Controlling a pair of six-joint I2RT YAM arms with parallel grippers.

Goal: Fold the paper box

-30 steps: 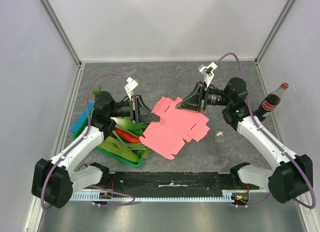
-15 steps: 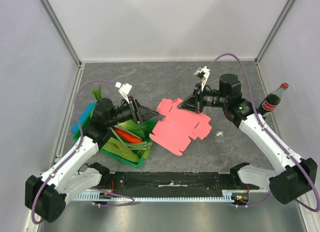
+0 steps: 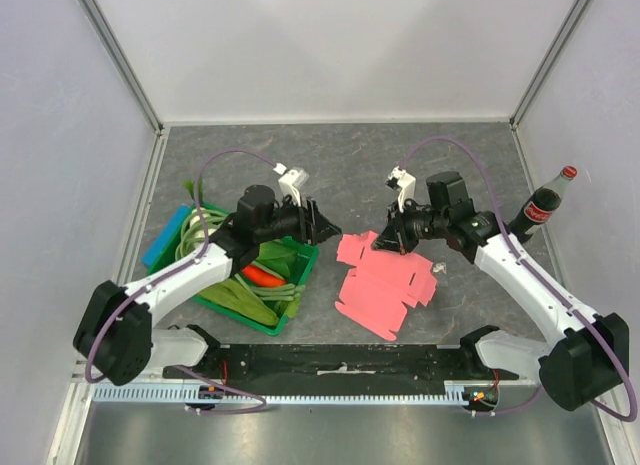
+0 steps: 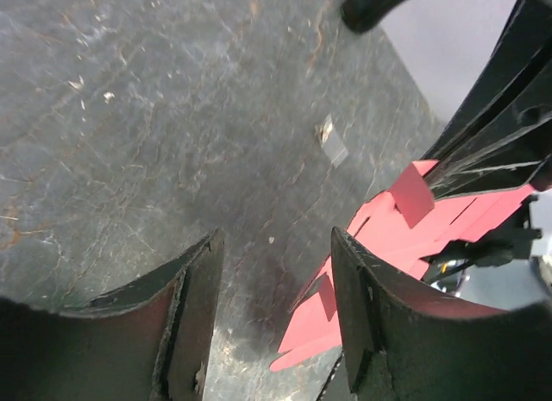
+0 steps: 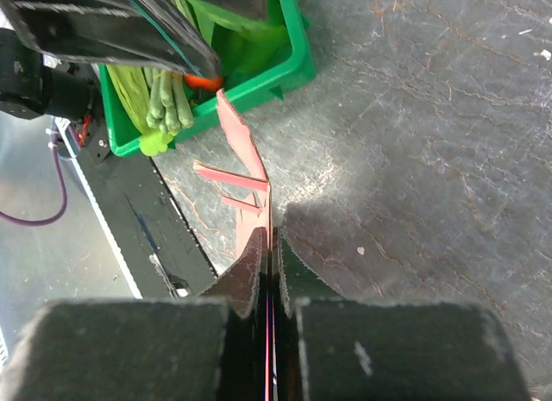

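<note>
The dark marbled table (image 3: 350, 155) bears a green crate (image 3: 262, 326) of vegetables under and behind the left gripper (image 3: 330, 230). The paper box (image 3: 385, 285) spreads beneath the right gripper (image 3: 385, 241), with a tiny scrap (image 3: 439, 268) just beside it and a cola bottle (image 3: 541, 207) well to the right.

L pincer (image 3: 328, 229) jaws apart, pointing inward; R pincer (image 3: 382, 242) clamped tight, angled down.

**Figure. Enclosed work cell, viewed from above.**
We see a dark grey, marble-veined table top (image 3: 330, 155) walled on three sides by plain pale panels: the back wall (image 3: 330, 45) at 12 o'clock and the side walls at 9 o'clock (image 3: 60, 135) and 3 o'clock (image 3: 600, 105). Aluminium posts (image 3: 118, 60) rise at both far corners. A black base plate (image 3: 300, 357) and a steel ledge (image 3: 340, 435) close the 6 o'clock edge. The light is soft and even.
</note>
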